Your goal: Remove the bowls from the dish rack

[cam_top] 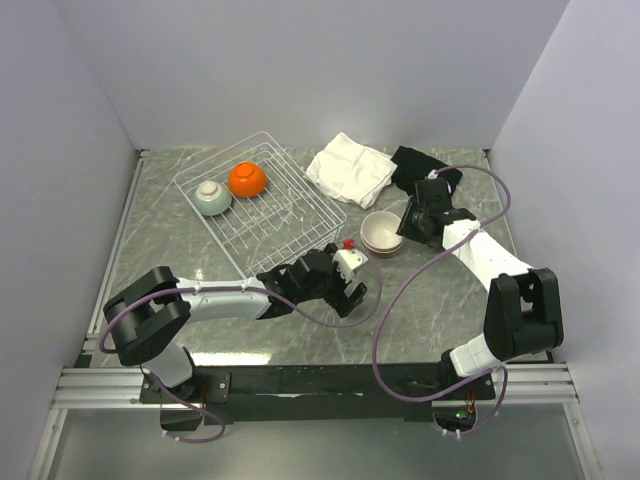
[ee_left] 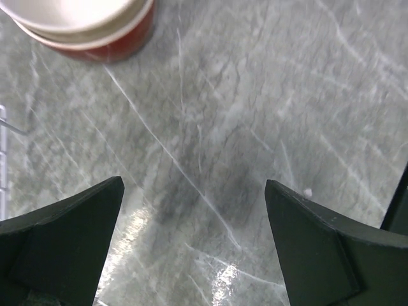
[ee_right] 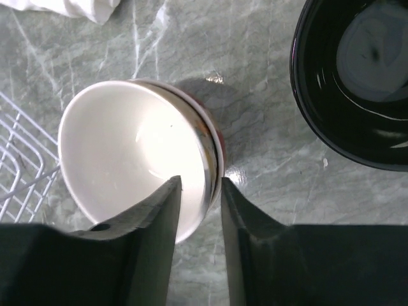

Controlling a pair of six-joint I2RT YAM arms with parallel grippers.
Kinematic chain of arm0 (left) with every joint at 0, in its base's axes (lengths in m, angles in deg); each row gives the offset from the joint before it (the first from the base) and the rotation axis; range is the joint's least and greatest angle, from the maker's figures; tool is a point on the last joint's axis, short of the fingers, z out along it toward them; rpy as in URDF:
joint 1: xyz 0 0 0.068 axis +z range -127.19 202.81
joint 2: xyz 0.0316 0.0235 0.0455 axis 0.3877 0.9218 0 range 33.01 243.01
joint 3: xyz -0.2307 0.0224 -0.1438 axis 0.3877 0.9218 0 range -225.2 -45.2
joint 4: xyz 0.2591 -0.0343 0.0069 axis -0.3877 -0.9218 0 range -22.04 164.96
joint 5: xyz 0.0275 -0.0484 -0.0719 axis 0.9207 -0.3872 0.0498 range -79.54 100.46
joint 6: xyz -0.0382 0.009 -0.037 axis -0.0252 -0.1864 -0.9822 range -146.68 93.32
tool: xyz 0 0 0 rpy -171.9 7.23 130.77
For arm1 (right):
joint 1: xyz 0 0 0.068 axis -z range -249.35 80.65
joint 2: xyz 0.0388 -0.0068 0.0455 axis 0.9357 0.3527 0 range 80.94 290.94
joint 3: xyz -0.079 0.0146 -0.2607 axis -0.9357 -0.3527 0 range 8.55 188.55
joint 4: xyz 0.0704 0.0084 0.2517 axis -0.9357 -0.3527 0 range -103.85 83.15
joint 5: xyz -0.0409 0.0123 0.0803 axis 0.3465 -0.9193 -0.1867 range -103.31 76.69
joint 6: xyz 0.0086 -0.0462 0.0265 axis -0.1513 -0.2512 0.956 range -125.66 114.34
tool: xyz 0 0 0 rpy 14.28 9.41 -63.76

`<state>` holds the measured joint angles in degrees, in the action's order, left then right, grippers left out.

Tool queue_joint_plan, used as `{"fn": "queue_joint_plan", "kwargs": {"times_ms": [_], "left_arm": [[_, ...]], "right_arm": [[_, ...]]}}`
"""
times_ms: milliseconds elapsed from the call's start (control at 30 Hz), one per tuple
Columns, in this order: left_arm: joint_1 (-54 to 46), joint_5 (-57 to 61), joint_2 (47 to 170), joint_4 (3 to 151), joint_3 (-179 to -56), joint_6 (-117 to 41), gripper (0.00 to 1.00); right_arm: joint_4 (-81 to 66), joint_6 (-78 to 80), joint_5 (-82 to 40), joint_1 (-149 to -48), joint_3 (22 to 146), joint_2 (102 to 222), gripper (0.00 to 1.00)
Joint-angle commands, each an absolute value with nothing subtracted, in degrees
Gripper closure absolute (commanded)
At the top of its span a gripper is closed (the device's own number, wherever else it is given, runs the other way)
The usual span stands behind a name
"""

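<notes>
Stacking step, apparently: right fingers straddle the rim of the stacked bowl — grip indeterminate. Left fingers spread, empty — likely next target: orange bowl in dish rack.

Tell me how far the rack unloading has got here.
Done: a stack of bowls and a black bowl stand on the table outside the dish rack. In hand: the right gripper is opening around the rim of the top bowl; the left gripper is open, empty. Left: the orange bowl and pale blue-green bowl in the rack.
</notes>
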<state>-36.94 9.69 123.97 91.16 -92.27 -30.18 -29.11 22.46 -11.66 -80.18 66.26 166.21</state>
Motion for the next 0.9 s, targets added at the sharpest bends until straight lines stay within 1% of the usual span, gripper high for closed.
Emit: {"fn": "queue_joint_plan", "kwargs": {"times_ms": [0,67,100,167,200,267,367,400,433,467,533,567,600,733,867], "left_arm": [[-35.6,8.6,119.2,90.7,-96.4,-32.3,0.01],[-34.5,9.7,117.7,89.5,-97.7,-32.4,0.01],[-34.1,10.2,117.1,88.8,-98.1,-32.5,0.01],[-32.6,10.3,115.7,87.7,-99.5,-32.4,0.01],[-32.0,12.3,115.3,86.0,-100.0,-32.0,0.01],[-29.9,15.9,114.0,83.9,-101.8,-31.5,0.01],[-26.0,19.5,112.3,80.1,-103.6,-29.5,0.01],[-25.0,23.2,111.9,79.3,-104.1,-27.9,0.01],[-24.0,24.9,111.9,77.2,-104.7,-27.3,0.01],[-21.9,26.5,112.1,76.2,-105.9,-25.0,0.0],[-18.0,31.3,113.1,73.6,-107.2,-22.1,0.01],[-16.5,32.4,113.5,72.4,-108.8,-21.4,0.01],[-15.0,34.1,114.8,71.4,-109.9,-20.4,0.01],[-7.4,37.7,118.0,67.1,-115.5,-18.9,0.01],[-3.1,40.8,121.3,65.4,-118.3,-15.9,0.0]], "right_arm": [[-32.2,22.6,-12.0,-79.8,70.8,159.5,0.52],[-33.0,22.3,-11.6,-79.8,71.5,157.7,0.46],[-33.6,21.7,-11.4,-79.8,72.3,156.0,0.42],[-34.1,21.2,-10.7,-79.7,72.9,154.1,0.39],[-34.2,20.8,-10.1,-79.7,73.2,152.1,0.35],[-33.9,20.4,-9.2,-79.8,73.2,149.8,0.34],[-32.1,19.2,-8.1,-79.8,72.0,144.6,0.29],[-30.6,18.4,-8.0,-79.8,70.9,141.8,0.26],[-29.8,18.2,-7.9,-79.8,70.1,140.3,0.2],[-28.7,17.8,-7.9,-79.8,69.2,138.7,0.19],[-25.7,16.4,-7.7,-79.8,66.2,134.3,0.06],[-24.7,16.1,-7.8,-79.8,65.2,132.9,0.04],[-23.1,15.4,-7.8,-79.8,63.4,130.4,0.0],[-20.7,13.2,-7.9,-79.8,60.2,126.0,0.0],[-20.5,12.5,-7.2,-79.8,58.0,123.4,0.0]]}}
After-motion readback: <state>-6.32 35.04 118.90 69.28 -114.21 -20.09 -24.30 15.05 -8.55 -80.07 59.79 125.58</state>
